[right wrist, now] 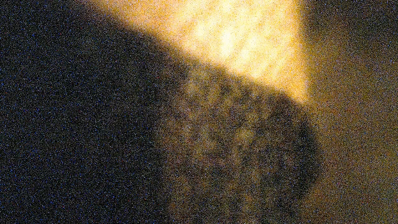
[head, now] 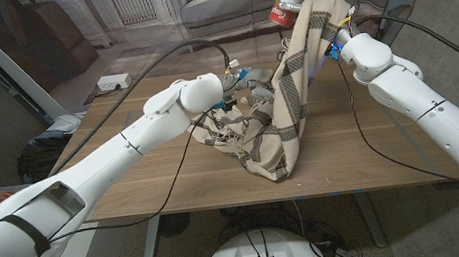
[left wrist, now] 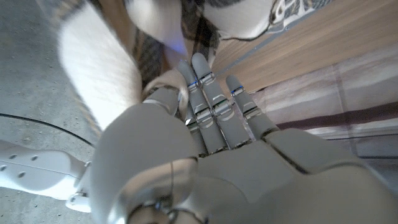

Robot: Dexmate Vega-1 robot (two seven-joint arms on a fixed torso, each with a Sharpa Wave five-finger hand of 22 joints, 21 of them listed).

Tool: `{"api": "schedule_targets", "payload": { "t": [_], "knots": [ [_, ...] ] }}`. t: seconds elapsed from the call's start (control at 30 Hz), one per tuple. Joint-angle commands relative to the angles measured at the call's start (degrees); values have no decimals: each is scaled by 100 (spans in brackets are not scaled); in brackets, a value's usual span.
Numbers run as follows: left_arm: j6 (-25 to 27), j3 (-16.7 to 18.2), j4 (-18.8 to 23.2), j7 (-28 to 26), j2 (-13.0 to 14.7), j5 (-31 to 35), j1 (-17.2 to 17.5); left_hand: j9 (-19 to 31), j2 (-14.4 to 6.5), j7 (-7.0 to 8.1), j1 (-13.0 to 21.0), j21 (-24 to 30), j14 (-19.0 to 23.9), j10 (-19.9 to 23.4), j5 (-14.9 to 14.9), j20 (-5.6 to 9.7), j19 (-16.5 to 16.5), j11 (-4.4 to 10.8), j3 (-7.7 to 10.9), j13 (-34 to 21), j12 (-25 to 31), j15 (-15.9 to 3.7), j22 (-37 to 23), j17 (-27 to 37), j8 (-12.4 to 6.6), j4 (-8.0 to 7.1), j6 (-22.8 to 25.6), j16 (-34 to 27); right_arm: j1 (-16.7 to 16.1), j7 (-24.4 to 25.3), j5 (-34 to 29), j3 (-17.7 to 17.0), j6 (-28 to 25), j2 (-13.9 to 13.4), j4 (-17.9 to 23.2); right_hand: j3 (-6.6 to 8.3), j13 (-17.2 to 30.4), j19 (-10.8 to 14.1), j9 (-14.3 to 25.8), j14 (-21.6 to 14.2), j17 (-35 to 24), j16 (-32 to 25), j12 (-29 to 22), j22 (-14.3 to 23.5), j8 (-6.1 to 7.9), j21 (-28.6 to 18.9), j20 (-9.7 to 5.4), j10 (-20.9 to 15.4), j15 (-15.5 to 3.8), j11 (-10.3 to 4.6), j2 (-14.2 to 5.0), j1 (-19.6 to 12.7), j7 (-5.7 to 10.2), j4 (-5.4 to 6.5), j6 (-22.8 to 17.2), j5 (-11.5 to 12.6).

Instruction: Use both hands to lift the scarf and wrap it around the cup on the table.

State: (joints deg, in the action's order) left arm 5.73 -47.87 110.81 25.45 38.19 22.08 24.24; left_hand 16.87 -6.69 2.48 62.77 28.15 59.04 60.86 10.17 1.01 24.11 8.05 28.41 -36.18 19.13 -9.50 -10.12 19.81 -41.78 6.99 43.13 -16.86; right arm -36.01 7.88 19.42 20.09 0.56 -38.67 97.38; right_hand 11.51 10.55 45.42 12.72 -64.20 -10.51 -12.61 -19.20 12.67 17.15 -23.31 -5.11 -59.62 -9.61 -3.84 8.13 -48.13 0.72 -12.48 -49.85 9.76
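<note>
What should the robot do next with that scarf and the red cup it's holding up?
Probably lower the right hand toward the table: the cup is lifted, tilted, and held in a hand draped with the scarf, whose other end the left hand holds low, so wrapping needs it set down.

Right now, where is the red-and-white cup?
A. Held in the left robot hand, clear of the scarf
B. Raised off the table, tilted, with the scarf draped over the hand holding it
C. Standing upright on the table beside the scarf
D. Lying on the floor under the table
B: in the head view the cup sits tilted high above the table, at the top of the lifted scarf on the right arm's side.
</note>
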Motion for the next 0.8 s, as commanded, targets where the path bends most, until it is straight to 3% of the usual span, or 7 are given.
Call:
{"api": "schedule_targets", "payload": {
  "t": [0.03, 0.17, 0.3, 0.57, 0.67, 0.8],
  "knots": [
    [-389, 318, 621, 646, 319, -521, 130, 47, -244, -346, 299, -8, -17, -5, 13, 24, -4, -82, 50, -105, 92, -49, -14, 47, -36, 65, 292, -19, 379, 125, -97, 170, -434, 88, -635, 494, 13, 38, 1, -187, -6, 39, -15, 18, 23, -31, -646, -781, -379, -736, -1545, -1490, 869, 392, -872, 21],
    [-569, 514, 673, 688, 312, -875, 136, 63, -241, -336, 308, -11, -15, -25, 13, 44, 12, -65, 63, -157, 126, -36, -12, 48, -33, 63, 292, -5, 367, 178, -45, 184, -452, 135, -821, 490, 14, -49, 3, -117, 0, 83, 8, 22, 3, -9, -648, -784, -378, -732, -1546, -1483, 868, 402, -876, 18],
    [-769, 763, 666, 342, 185, -1123, 203, 81, -226, -312, 283, -5, -4, -36, 8, 50, 49, -26, 66, -202, 159, -65, -13, 38, -24, 40, 271, 14, 240, 207, 39, 191, -471, 138, -869, 492, 14, -79, 4, -100, -1, 92, 14, 23, -4, -1, -648, -788, -380, -731, -1550, -1485, 867, 404, -877, 18],
    [-1145, 984, 638, -950, -292, -437, 169, -46, -69, -41, 31, 104, -59, 7, -15, 47, 376, 203, 13, -123, 129, -139, -34, -109, 34, -103, 427, 186, -207, 284, 161, 199, -521, 31, -680, 498, 15, -88, 5, -109, -6, 88, 21, 25, -10, -3, -650, -792, -381, -730, -1571, -1488, 871, 410, -880, 21],
    [-1097, 988, 629, -1084, -458, -193, -40, -83, -51, -27, -16, 121, -44, 13, -14, 54, 429, 233, 10, -45, 73, -158, -37, -144, 55, -127, 435, 208, -417, 411, 135, 188, -595, -53, -554, 498, 15, -88, 5, -112, -8, 87, 23, 25, -13, -4, -650, -793, -380, -729, -1575, -1486, 874, 413, -880, 21],
    [-663, 1027, 737, -1118, -574, 187, -261, -64, -79, 1, -43, 112, -69, 18, -7, 48, 414, 265, 32, -51, 65, -139, -38, -175, 53, -151, 408, 246, -719, 498, 195, 120, -645, -172, -411, 498, 15, -81, 5, -117, -10, 85, 27, 26, -14, -10, -648, -795, -378, -727, -1580, -1482, 883, 418, -889, 21]
  ]
}}
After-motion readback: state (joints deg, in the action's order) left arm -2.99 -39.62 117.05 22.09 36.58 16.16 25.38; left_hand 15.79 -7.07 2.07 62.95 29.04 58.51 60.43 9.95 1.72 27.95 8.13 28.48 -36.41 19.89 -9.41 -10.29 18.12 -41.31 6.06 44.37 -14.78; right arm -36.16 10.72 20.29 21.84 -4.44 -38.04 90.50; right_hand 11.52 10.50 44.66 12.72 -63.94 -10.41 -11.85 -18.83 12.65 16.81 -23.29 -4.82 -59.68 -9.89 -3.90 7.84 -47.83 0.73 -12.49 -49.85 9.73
